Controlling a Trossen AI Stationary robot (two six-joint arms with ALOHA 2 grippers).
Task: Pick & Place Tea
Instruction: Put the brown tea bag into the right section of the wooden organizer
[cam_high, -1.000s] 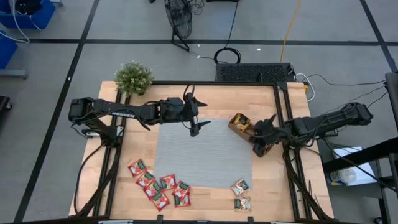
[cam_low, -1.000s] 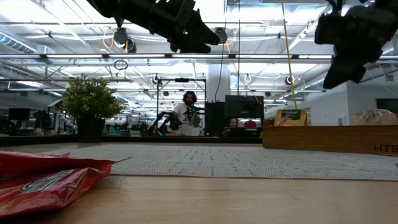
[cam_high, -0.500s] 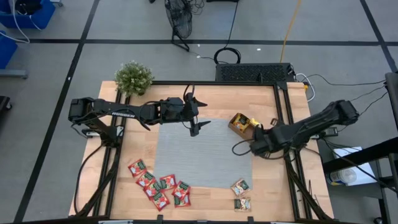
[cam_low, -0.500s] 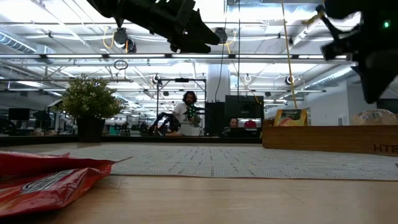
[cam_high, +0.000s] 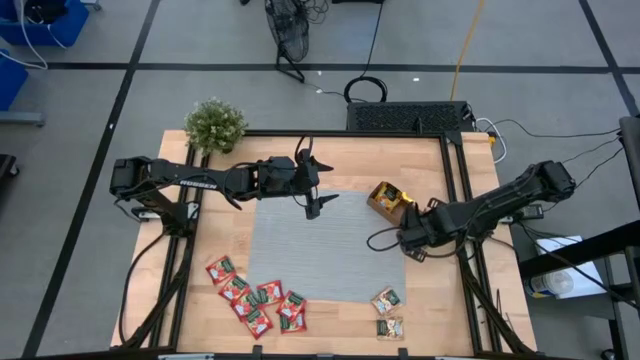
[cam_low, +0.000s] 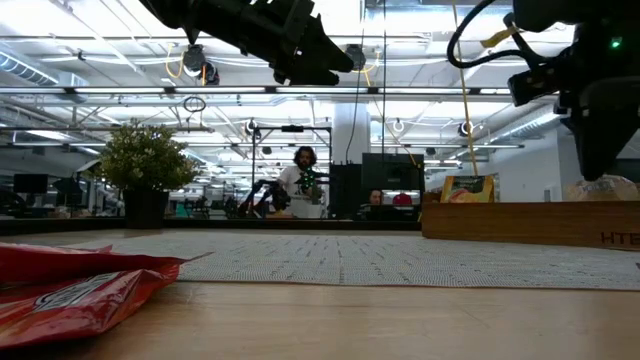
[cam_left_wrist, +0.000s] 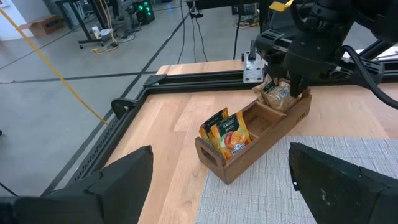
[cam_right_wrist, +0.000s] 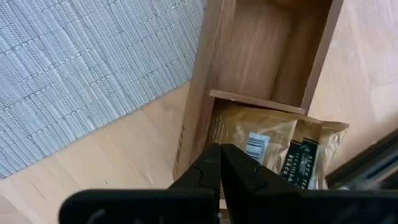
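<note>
The right gripper (cam_high: 412, 238) is hovering right of centre in the high view, at the near end of the wooden tray (cam_high: 386, 200), with its 2 fingers (cam_right_wrist: 214, 171) pressed together and grasping nothing; in its wrist view they are pointing down at the tray's (cam_right_wrist: 261, 81) wall just above 2 pale sachets (cam_right_wrist: 280, 146) lying in one compartment. The left gripper (cam_high: 312, 185) is hanging over the upper edge of the grey mat (cam_high: 325, 245), its fingers spread wide and empty. The left wrist view is showing orange-yellow sachets (cam_left_wrist: 225, 134) standing upright in the tray's closest compartment. In the high view, a cluster of red sachets (cam_high: 258, 298) is lying on the wooden table (cam_high: 460, 320) at the lower left, just off the mat's corner, and 2 more pale sachets (cam_high: 387, 313) are sitting at the lower right, below the mat. A potted plant (cam_high: 215, 125) is standing at the table's upper left corner. In the low view a person (cam_low: 303, 180) is showing in the room behind.
</note>
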